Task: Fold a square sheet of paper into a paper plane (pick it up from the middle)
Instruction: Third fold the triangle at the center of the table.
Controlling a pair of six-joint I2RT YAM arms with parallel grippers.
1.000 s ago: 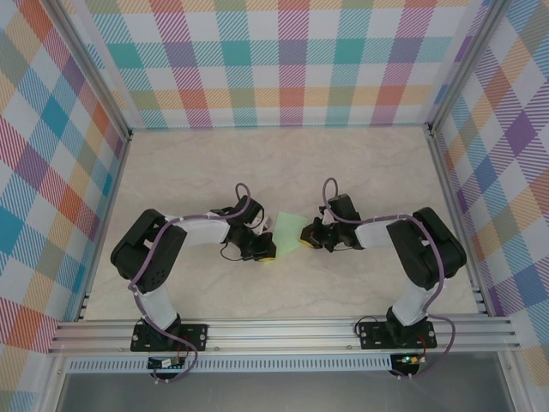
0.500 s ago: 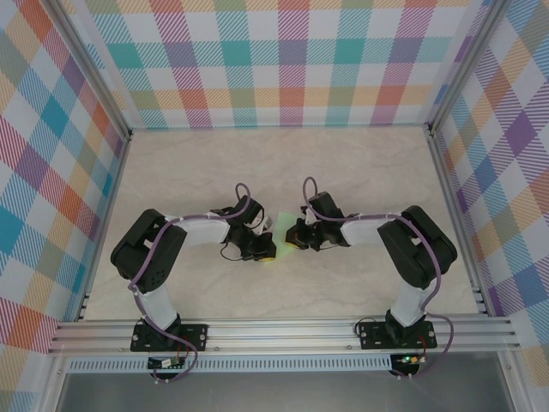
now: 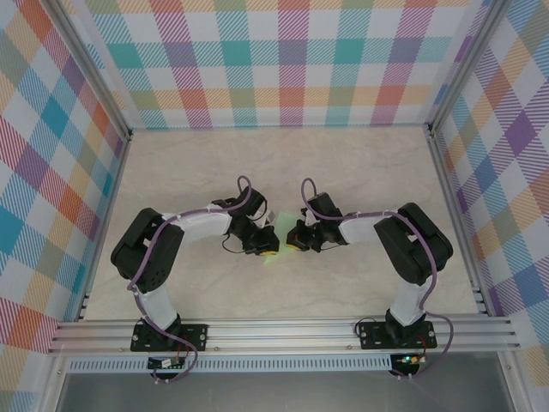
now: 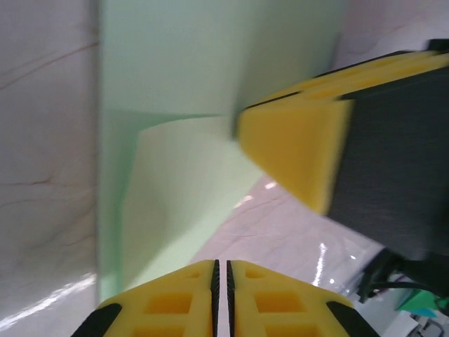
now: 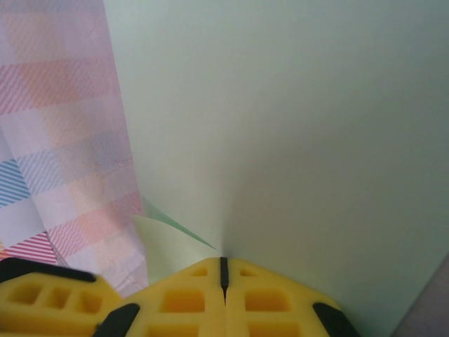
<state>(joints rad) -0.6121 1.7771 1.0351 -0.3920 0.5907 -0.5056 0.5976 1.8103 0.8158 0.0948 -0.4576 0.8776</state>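
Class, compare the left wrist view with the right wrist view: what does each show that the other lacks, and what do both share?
Left wrist, not right wrist: veined marble table and a dark cable. Right wrist, not left wrist: the plaid wall. Shared: the square sheet of paper, folded; the left gripper and right gripper, each with yellow fingers together at its own view's bottom edge; a yellow finger of the other gripper.

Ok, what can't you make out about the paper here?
Top external: the sheet is tiny, partly covered by the left end effector and right end effector; folds unreadable.
Left wrist: whether the left end effector pinches it; close-up blur, finger bases cut by the bottom edge.
Right wrist: sheet's outline runs past the frame edges.
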